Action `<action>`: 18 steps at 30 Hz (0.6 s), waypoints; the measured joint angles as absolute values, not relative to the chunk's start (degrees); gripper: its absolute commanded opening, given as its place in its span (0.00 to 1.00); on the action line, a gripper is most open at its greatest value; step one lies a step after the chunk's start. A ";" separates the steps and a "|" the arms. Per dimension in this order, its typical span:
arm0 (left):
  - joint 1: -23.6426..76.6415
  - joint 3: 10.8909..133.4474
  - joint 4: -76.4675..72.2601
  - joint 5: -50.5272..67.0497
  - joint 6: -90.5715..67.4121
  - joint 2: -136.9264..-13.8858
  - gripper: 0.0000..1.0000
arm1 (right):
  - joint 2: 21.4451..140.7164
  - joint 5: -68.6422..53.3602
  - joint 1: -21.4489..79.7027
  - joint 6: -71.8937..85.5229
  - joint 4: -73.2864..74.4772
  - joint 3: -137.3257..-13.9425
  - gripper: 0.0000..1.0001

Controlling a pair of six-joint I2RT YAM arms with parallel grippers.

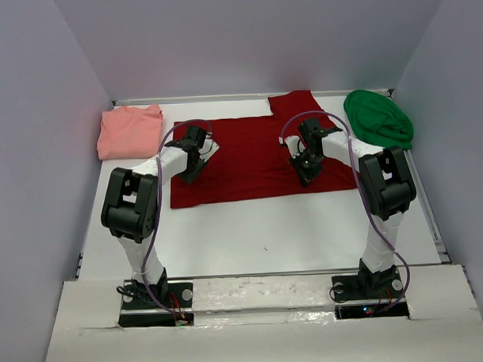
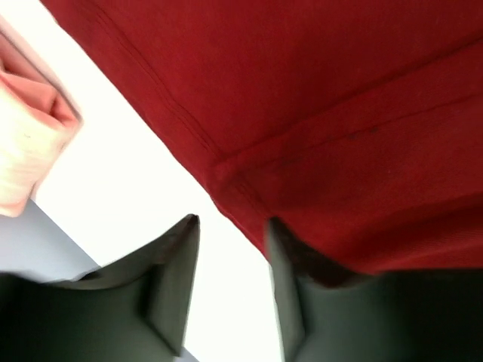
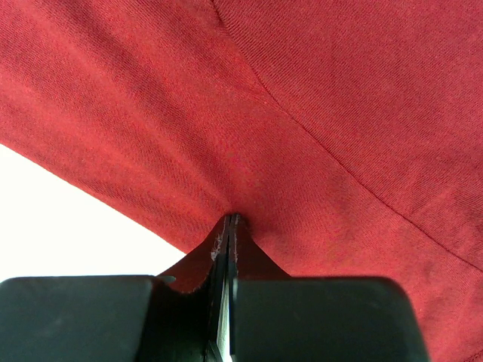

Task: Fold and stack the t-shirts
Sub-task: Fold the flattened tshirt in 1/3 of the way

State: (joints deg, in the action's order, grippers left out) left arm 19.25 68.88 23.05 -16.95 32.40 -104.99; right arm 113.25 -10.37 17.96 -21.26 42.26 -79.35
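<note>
The red shirt (image 1: 257,160) lies spread on the tabletop (image 1: 267,236), with the pink shirt (image 1: 130,131) folded off its left end and the green shirt (image 1: 378,119) bunched off its right. The right jaws are clenched on a pucker of red cloth, and the left jaws stand apart at its left hem, grasping nothing. Folding the red shirt seems in hand, and next the right jaws likely must let go while the left jaws move to its far left corner. How many layers the right jaws pinch is hidden.
</note>
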 measured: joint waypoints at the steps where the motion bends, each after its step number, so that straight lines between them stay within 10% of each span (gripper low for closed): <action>1: 19.25 69.58 23.29 -16.23 32.05 -104.71 0.66 | 113.27 -10.37 17.96 -21.26 42.30 -79.40 0.00; 5: 19.22 72.66 24.16 -13.65 30.74 -101.12 0.88 | 113.36 -10.35 17.96 -21.19 42.50 -79.57 0.20; 12: 19.22 76.58 23.83 -14.26 29.17 -91.79 0.99 | 112.95 -14.39 17.98 -21.69 44.01 -79.83 0.54; 18: 19.22 76.07 23.77 -16.23 28.49 -90.78 0.99 | 112.84 -16.78 17.91 -22.96 46.76 -82.50 0.56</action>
State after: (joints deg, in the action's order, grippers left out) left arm 19.22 76.07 23.77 -16.23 28.49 -90.78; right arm 112.84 -16.78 17.91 -22.96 46.76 -82.50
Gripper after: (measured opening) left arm 0.989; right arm 0.554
